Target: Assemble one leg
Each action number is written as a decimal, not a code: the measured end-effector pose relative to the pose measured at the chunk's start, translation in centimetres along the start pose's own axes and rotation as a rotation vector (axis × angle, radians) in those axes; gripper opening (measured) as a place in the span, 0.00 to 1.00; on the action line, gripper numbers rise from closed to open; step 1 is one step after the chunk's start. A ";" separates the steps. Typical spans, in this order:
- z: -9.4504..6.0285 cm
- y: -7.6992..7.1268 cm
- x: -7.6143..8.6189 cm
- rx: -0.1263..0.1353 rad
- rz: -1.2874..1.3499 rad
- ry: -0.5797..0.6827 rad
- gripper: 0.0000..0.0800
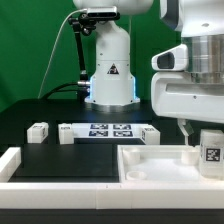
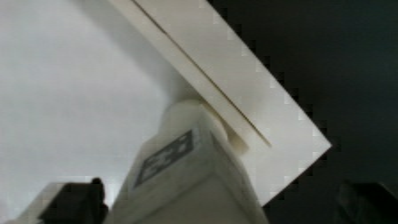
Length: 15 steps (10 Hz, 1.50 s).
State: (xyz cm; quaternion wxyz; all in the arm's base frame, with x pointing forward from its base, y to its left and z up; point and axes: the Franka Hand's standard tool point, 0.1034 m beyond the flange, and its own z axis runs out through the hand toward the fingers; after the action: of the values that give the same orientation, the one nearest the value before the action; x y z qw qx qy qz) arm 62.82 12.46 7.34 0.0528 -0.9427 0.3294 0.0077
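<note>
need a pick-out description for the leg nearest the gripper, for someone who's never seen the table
Find the large white square panel at the exterior view's lower right. The leg, a small white block with a black-and-white tag, stands upright at its far right edge, below the gripper. The other legs sit farther left.

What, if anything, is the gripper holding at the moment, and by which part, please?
Nothing is held. The gripper stands open above the square panel, and the leg stands upright on the panel beside it, with no finger closed on it.

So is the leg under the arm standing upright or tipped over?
Upright: the leg stands on end on the white square panel, tag facing the exterior camera, matching the wrist view.
</note>
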 end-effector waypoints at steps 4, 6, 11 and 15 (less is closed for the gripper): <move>0.0 0.1 0.1 -0.009 -0.320 0.005 0.81; 0.0 0.3 0.3 -0.009 -0.493 0.004 0.81; 0.0 0.6 0.6 -0.010 -0.581 0.004 0.50; -0.1 0.7 0.6 -0.020 -0.543 -0.026 0.36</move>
State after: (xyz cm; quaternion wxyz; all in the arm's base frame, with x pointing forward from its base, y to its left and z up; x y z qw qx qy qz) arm 62.87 11.56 7.33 0.0476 -0.9968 0.0637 0.0087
